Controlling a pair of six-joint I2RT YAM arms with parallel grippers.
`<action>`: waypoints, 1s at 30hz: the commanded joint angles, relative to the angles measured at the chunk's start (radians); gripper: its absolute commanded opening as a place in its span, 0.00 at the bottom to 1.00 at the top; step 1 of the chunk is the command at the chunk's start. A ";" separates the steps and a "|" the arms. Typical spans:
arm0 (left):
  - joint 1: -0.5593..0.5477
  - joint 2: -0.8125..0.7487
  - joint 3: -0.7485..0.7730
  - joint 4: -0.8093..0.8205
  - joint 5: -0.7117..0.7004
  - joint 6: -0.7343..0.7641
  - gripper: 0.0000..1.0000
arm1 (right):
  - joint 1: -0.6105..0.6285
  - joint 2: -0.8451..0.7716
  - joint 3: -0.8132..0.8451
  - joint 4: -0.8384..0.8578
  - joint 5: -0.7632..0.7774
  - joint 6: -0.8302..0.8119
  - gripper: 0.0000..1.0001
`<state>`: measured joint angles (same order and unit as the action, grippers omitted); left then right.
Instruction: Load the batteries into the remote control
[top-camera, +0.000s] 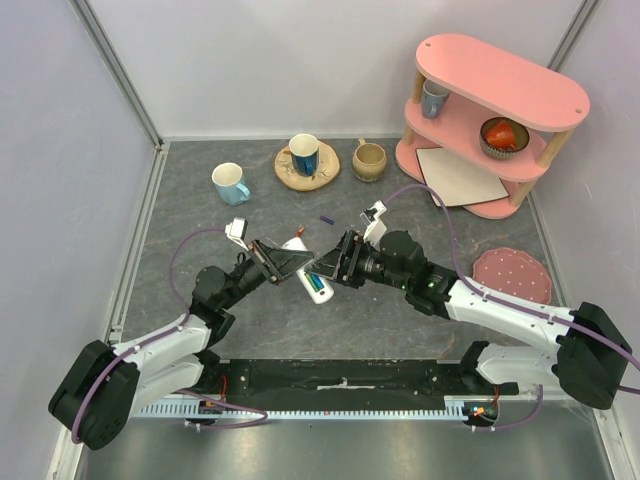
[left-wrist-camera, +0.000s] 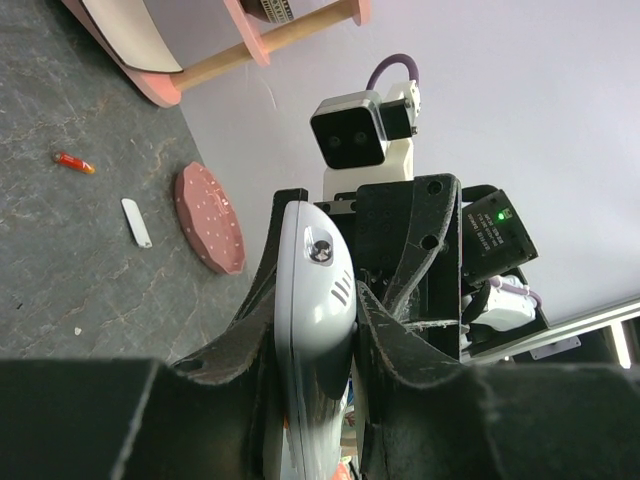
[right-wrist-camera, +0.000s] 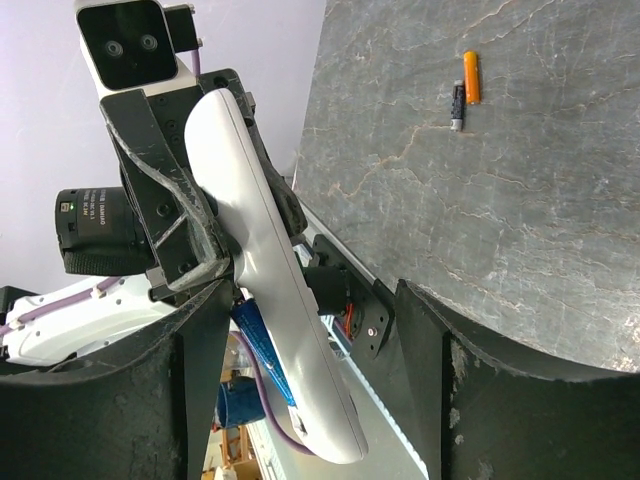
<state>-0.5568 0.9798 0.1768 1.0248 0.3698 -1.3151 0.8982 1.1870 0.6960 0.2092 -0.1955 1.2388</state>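
The slim white remote control (left-wrist-camera: 312, 300) is clamped edge-on between my left gripper's (left-wrist-camera: 320, 290) fingers, which are shut on it. In the top view the left gripper (top-camera: 288, 262) holds the remote control (top-camera: 300, 270) above mid-table. Its free end reaches between my right gripper's (right-wrist-camera: 312, 300) open fingers, with a wide gap on one side. A blue and a green battery sit in the remote's (right-wrist-camera: 270, 270) open battery compartment. An orange-red battery (right-wrist-camera: 471, 77) and a dark battery (right-wrist-camera: 457, 105) lie on the table. A blue-purple battery (top-camera: 325, 218) lies just beyond the right gripper (top-camera: 337, 264).
A small white flat piece (left-wrist-camera: 137, 222) lies next to a pink dotted coaster (top-camera: 511, 272). At the back stand a blue mug (top-camera: 231, 183), a cup on a saucer (top-camera: 305, 155), a beige mug (top-camera: 368, 160) and a pink two-tier shelf (top-camera: 500, 110).
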 joint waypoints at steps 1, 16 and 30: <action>-0.002 -0.029 0.050 0.057 0.006 0.024 0.02 | -0.005 -0.003 -0.018 0.012 -0.013 0.007 0.73; -0.002 -0.041 0.069 0.046 -0.003 0.017 0.02 | -0.005 -0.035 -0.059 0.016 -0.007 0.016 0.71; -0.002 -0.044 0.085 0.040 -0.006 0.017 0.02 | -0.005 -0.041 -0.087 0.033 -0.013 0.019 0.66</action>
<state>-0.5591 0.9619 0.2005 0.9730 0.3763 -1.3113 0.8963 1.1587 0.6407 0.2760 -0.2050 1.2644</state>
